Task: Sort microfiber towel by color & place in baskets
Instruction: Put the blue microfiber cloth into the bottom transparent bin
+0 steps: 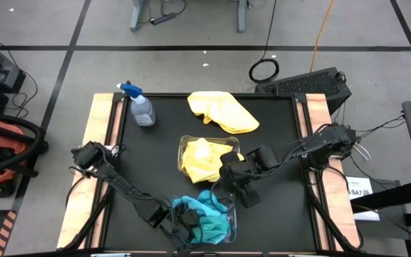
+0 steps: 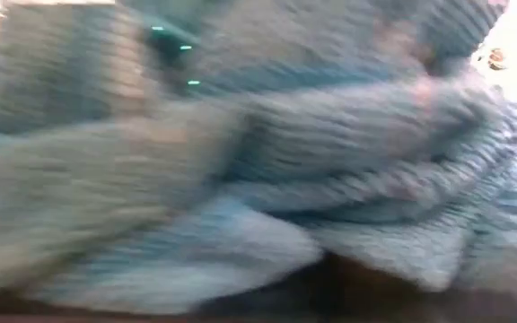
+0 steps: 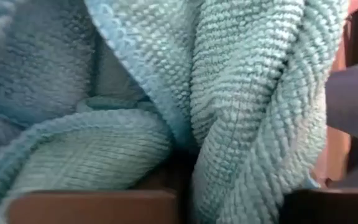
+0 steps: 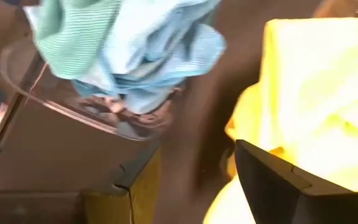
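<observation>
Left gripper [image 1: 191, 223], finger spread unclear, against crumpled teal towels [image 1: 209, 214] heaped in clear basket [image 1: 232, 223].

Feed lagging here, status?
Left gripper at teal towels, near basket. Right gripper open beside yellow basket. One yellow towel loose.

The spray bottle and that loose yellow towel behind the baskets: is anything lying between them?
No. In the high view only bare black table lies between the spray bottle and the loose yellow towel.
</observation>
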Tool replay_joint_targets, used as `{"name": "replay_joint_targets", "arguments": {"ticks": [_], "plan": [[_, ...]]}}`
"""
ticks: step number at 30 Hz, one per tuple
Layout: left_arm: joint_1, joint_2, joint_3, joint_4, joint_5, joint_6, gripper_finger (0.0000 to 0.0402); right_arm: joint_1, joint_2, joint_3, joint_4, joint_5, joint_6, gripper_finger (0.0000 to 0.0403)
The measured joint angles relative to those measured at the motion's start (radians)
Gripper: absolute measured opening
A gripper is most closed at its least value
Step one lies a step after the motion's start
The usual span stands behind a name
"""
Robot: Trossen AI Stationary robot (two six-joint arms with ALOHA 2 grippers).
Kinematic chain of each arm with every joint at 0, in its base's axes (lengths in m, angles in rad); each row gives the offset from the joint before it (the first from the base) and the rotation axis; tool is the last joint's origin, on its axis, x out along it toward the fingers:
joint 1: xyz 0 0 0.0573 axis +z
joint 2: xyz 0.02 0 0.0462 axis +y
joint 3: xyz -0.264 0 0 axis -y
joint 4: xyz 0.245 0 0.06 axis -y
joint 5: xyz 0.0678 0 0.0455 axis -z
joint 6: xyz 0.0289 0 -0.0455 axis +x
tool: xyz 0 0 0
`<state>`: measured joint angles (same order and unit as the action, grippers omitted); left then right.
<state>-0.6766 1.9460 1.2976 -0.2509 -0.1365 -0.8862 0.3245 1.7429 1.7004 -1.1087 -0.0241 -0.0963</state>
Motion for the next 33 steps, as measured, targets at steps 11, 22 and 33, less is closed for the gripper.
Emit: {"name": "replay_joint_targets", "arguments": {"ticks": [11,22,33], "plan": [[-0.001,-0.137,-0.003,-0.016,0.048,-0.023,0.0213,-0.084,0.013,-0.001,0.146,0.053,-0.096,0.0196],[-0.001,-0.273,-0.002,-0.009,0.062,-0.024,0.0224,-0.212,0.023,-0.157,0.396,0.022,-0.138,0.0196],[-0.001,-0.376,0.000,-0.045,0.059,-0.030,0.0224,-0.288,0.023,-0.363,0.692,-0.081,-0.060,0.0196]]}}
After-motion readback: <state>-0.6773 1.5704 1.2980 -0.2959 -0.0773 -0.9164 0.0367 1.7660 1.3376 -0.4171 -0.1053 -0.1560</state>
